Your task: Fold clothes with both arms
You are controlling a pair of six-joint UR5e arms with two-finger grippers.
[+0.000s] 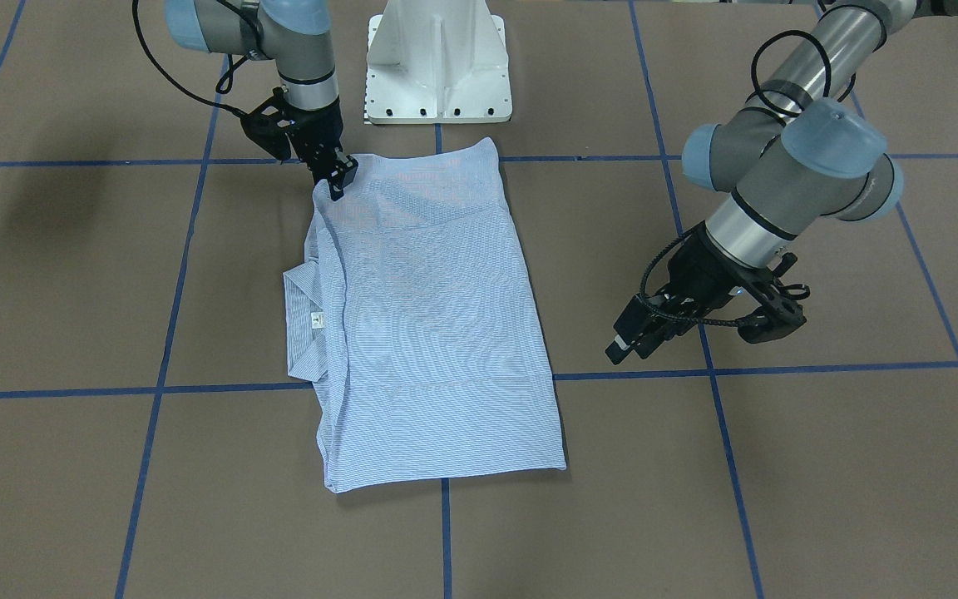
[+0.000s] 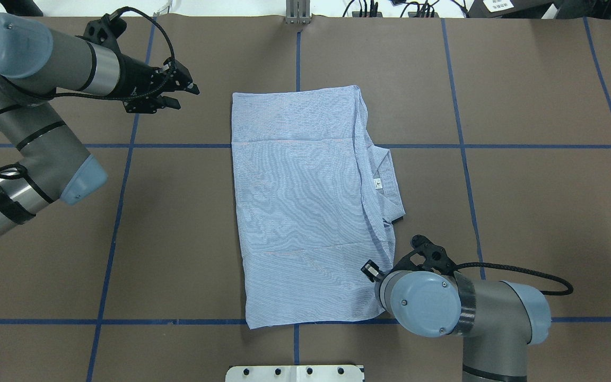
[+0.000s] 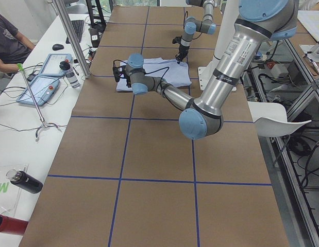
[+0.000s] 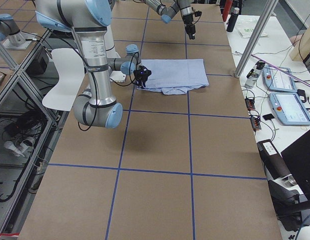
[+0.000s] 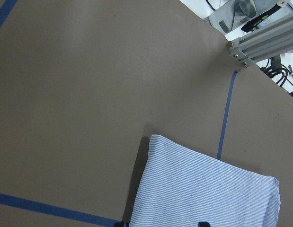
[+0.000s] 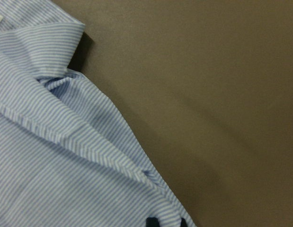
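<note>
The light blue and white striped shirt (image 1: 429, 316) lies folded into a long rectangle at the table's middle (image 2: 305, 207). Its collar (image 2: 387, 180) and small white label (image 1: 318, 319) stick out on my right arm's side. My right gripper (image 1: 338, 181) is down at the shirt's corner nearest the robot, on the collar side (image 2: 372, 270). In the right wrist view its fingertips (image 6: 151, 221) are still apart, closing over the shirt's edge (image 6: 66, 156). My left gripper (image 2: 186, 94) hovers open above bare table, well apart from the shirt's far corner (image 5: 203, 189). Nothing is in it.
The white pedestal base (image 1: 437, 66) stands at the robot's edge, just behind the shirt. Blue tape lines (image 2: 120, 212) cross the brown table. An aluminium post (image 5: 260, 40) rises at the far edge. A side table with tablets (image 3: 43, 77) and bottles, and a seated person, lie beyond it.
</note>
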